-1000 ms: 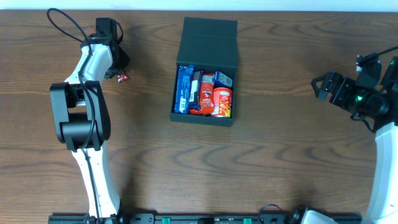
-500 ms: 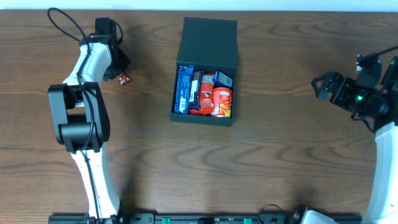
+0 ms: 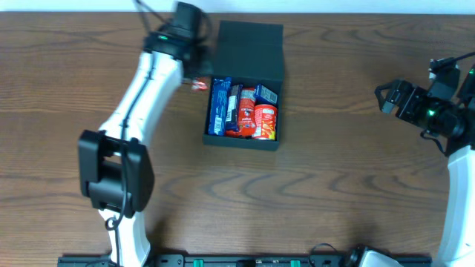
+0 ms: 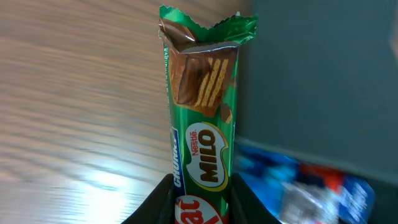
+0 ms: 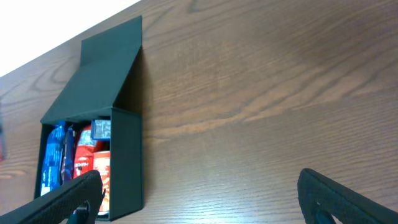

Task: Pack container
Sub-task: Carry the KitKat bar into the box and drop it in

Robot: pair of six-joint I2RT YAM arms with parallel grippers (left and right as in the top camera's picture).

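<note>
The container (image 3: pixel 242 142) is a dark teal-grey box in the middle of the table, with its flap lid (image 3: pixel 249 46) open toward the far side. Several snack packets lie in it, among them a blue packet (image 3: pixel 220 106) and a red can (image 3: pixel 265 121). My left gripper (image 3: pixel 199 80) hovers at the box's far left corner. It is shut on a green Milo bar (image 4: pixel 202 124), which sticks out past the fingers (image 4: pixel 155 202), with its red KitKat logo (image 4: pixel 199 214) at the jaws. My right gripper (image 3: pixel 386 99) stands open and empty far to the right. The right wrist view shows the container (image 5: pixel 121 162) at its left.
Bare wooden tabletop surrounds the box. The left arm (image 3: pixel 141 96) stretches diagonally from the near left toward the box. The white wall edge (image 5: pixel 37 25) runs behind the table's far side.
The left arm has swung from the far left of the table over to the box's left rear corner, carrying the packet. The right gripper has barely shifted.
</note>
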